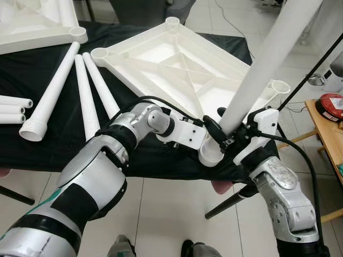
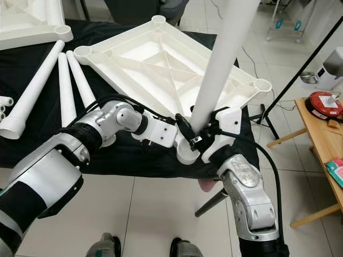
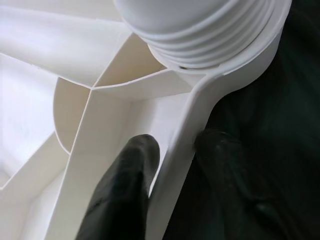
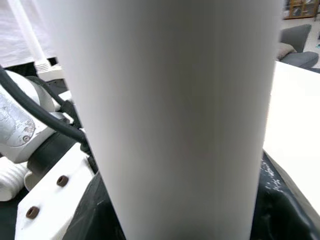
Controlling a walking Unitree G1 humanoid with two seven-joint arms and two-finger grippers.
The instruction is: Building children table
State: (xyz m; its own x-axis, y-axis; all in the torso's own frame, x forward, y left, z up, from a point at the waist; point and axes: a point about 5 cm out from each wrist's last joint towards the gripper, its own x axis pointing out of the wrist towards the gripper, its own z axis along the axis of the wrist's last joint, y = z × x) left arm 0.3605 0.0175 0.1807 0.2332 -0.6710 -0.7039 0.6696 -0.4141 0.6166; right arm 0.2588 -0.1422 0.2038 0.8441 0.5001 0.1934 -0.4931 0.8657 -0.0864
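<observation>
No text, label, brand, number or sign could be read anywhere in the views. The red round object (image 1: 330,105) on the wooden side table (image 1: 325,130), at about three o'clock in the head views, carried a pale patch that may have been a label, but it was too small and blurred to read.

Red round container (image 1: 330,105) on wooden side table (image 1: 328,134); white tiled floor (image 1: 161,214).
</observation>
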